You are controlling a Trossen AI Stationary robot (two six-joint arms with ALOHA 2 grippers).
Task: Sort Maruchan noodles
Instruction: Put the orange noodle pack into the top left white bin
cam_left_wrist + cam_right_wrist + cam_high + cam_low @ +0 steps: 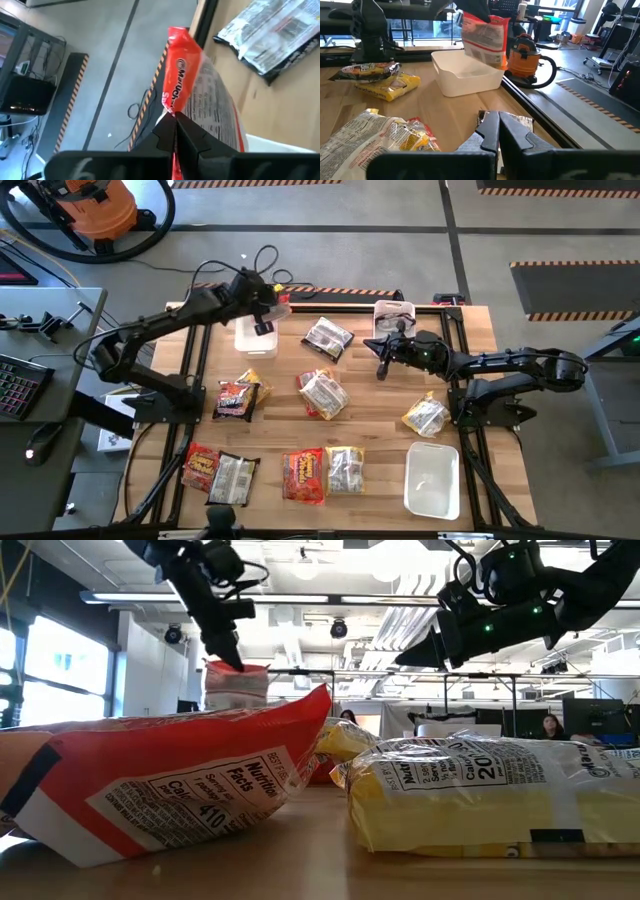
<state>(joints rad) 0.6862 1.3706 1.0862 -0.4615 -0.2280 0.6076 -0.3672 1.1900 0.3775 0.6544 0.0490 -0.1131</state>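
While left claw (262,308) pinches red packet (484,39) above white bin (465,75), right claw (381,368) hangs clamped shut, empty, mid-table (380,430).

Left gripper (264,317) over the bin (256,338) at the table's (380,435) far left, a noodle packet (485,39) hanging from it above that bin. Right gripper (381,367) mid-table, right of centre. Second bin (432,478) at the near right corner. Other packets (323,393) scattered between, several along the near edge.
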